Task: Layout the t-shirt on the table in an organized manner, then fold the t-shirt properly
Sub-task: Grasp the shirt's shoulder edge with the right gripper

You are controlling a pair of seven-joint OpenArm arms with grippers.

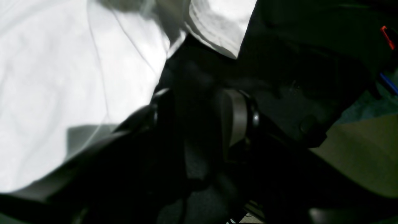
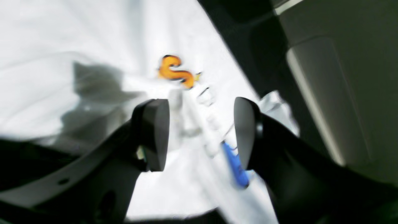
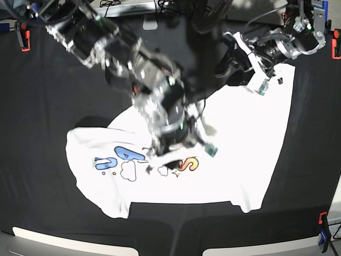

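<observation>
The white t-shirt [image 3: 234,149] lies spread print-up on the black table [image 3: 37,96], with blue letters at its left and an orange S [image 3: 187,164] near the middle. My right gripper [image 3: 169,145] hovers high over the print. In the right wrist view this gripper [image 2: 200,132] is open, with rumpled cloth [image 2: 186,46] under the gap and nothing pinched. At the shirt's far edge my left gripper [image 3: 230,69] sits on the right side of the base view. The left wrist view shows its jaws [image 1: 194,105] apart over a dark gap, with white cloth [image 1: 62,77] to the left.
Red clamps [image 3: 21,37] [image 3: 335,48] hold the black cloth at the far corners. Another red clamp [image 3: 321,218] and a blue one [image 3: 319,241] sit at the near right edge. Cables and a monitor stand [image 3: 150,22] lie beyond the table's far edge.
</observation>
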